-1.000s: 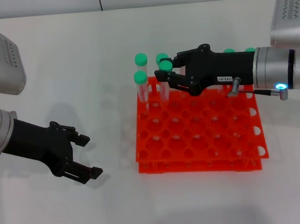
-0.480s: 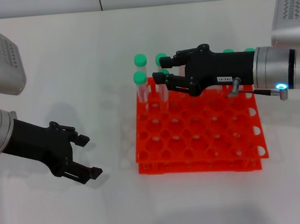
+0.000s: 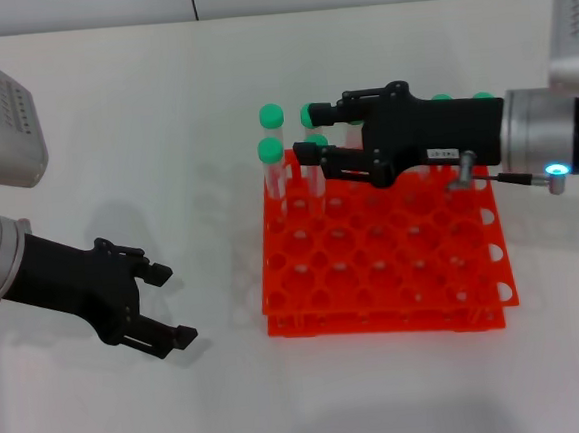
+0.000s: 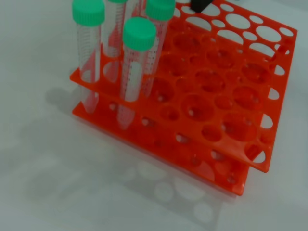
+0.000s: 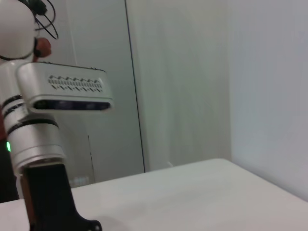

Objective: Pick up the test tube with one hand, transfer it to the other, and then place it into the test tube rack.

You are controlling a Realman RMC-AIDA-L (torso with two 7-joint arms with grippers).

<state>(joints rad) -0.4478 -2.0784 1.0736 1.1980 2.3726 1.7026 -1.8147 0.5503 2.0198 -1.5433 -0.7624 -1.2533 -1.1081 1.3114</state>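
Observation:
The orange-red test tube rack (image 3: 384,269) stands in the middle of the table; it also shows in the left wrist view (image 4: 216,110). My right gripper (image 3: 308,135), black with a white label, hovers over the rack's far left part with its fingers apart. The green-capped test tube (image 3: 316,142) stands upright in a rack hole between those fingers, free of them; in the left wrist view it (image 4: 159,19) stands behind the nearer tubes. My left gripper (image 3: 174,304), black and unlabelled, is open and empty low over the table left of the rack.
Three more green-capped tubes (image 3: 270,153) (image 3: 271,115) (image 3: 310,115) stand in the rack's far left corner. Other green caps (image 3: 442,98) peek out behind the right gripper. The right wrist view shows only my left arm (image 5: 36,139), the table and a wall.
My right gripper opened and let go of the tube, which sank into a rack hole. The right arm then rose slightly. The left arm has not moved.

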